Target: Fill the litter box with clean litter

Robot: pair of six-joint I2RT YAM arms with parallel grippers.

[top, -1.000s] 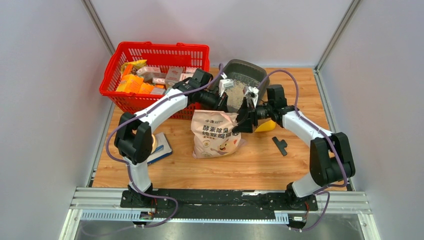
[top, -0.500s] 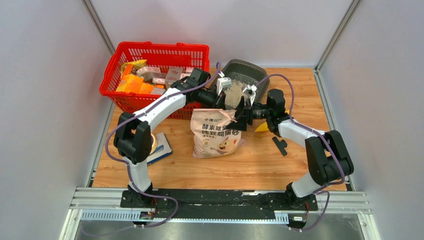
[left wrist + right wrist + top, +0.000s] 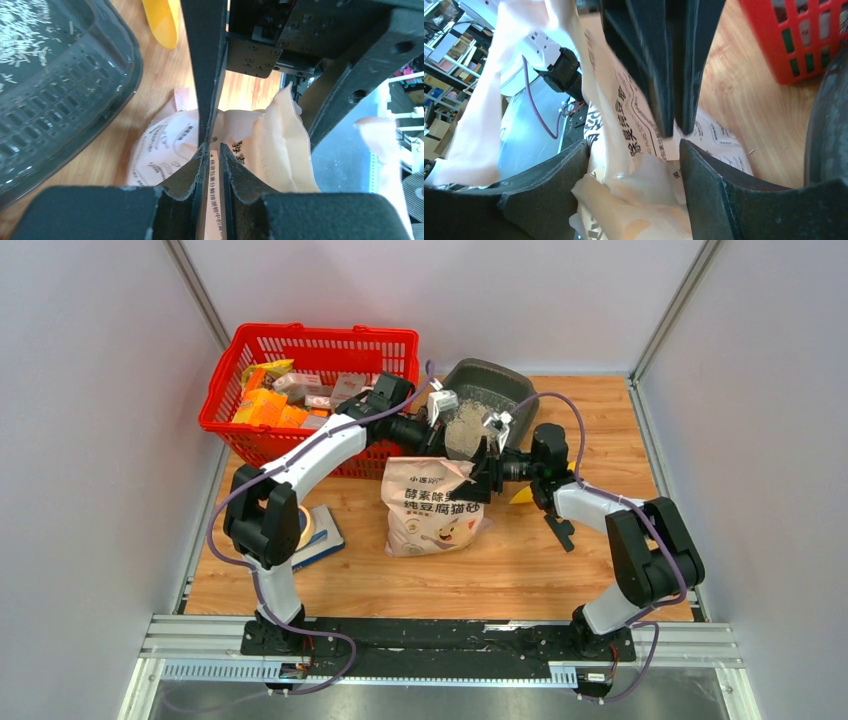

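Note:
The dark grey litter box (image 3: 497,383) sits at the back of the table, with pale litter (image 3: 461,426) heaped at its near end. It also shows in the left wrist view (image 3: 60,95), with litter granules (image 3: 25,30) inside. The pink-beige printed bag (image 3: 435,508) stands just in front of it. My left gripper (image 3: 212,150) is shut on nothing at the bag's top (image 3: 270,150). My right gripper (image 3: 634,185) is open, its jaws wide apart with the crumpled bag top (image 3: 629,180) between them.
A red basket (image 3: 312,339) of packets stands at the back left, against the left arm. A yellow scoop (image 3: 520,495) lies under the right arm and shows in the left wrist view (image 3: 162,20). A small black part (image 3: 560,530) lies to the right. A flat blue-edged item (image 3: 322,537) lies at the left.
My right gripper has moved slightly left at the bag's top and turned a little. My left gripper has stayed shut and shifted slightly back and left.

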